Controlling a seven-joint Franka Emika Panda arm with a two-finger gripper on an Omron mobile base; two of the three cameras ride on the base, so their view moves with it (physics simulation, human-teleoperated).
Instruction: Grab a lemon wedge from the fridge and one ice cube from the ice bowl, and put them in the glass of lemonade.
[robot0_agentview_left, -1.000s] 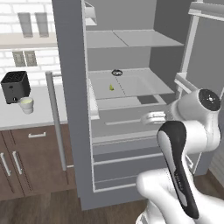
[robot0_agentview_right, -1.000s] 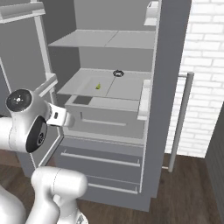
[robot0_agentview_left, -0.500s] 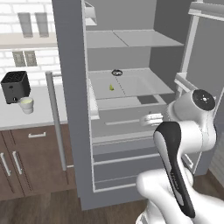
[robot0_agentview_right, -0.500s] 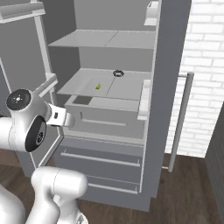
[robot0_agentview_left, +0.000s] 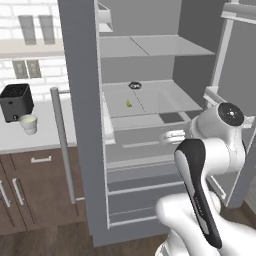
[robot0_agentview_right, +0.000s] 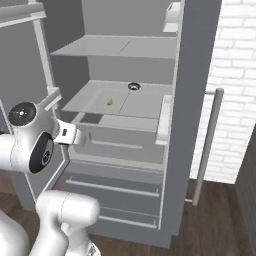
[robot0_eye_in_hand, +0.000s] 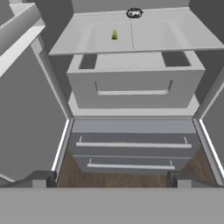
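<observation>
Straight ahead of the robot stands the fridge (robot0_agentview_left: 82, 125), tall and matte grey, with both doors swung open onto white shelves and drawers. On its middle shelf (robot0_agentview_left: 160, 102) lies the lemon wedge (robot0_agentview_left: 128, 103), a tiny yellow-green piece, left of the shelf's centre and well apart from everything else. Farther back on the same shelf sits a small dark ring-shaped object (robot0_agentview_left: 134, 85), close to the rear wall. Below that shelf a white drawer (robot0_eye_in_hand: 131, 81) stands partly pulled out; whether anything lies inside cannot be told.

Only from the left base camera does the kitchen beside the fridge come into sight: a pale counter (robot0_agentview_left: 30, 140) over brown cabinets, a black toaster (robot0_agentview_left: 16, 102) on it, and just in front of the toaster the glass of lemonade (robot0_agentview_left: 28, 124), a short whitish cup with pale liquid. Two tall clear glasses (robot0_agentview_left: 36, 29) stand on a wall shelf above.

From the right base camera a white brick wall (robot0_agentview_right: 232, 90) shows beyond the right door, whose long silver bar handle (robot0_agentview_right: 205, 145) hangs vertically.

Looking along the gripper (robot0_eye_in_hand: 111, 177), the hand camera faces the drawer and the lower drawers beneath it. Both dark fingertips (robot0_eye_in_hand: 41, 178) rise at opposite edges, spread fully wide with nothing between them, well short of the lemon wedge.
</observation>
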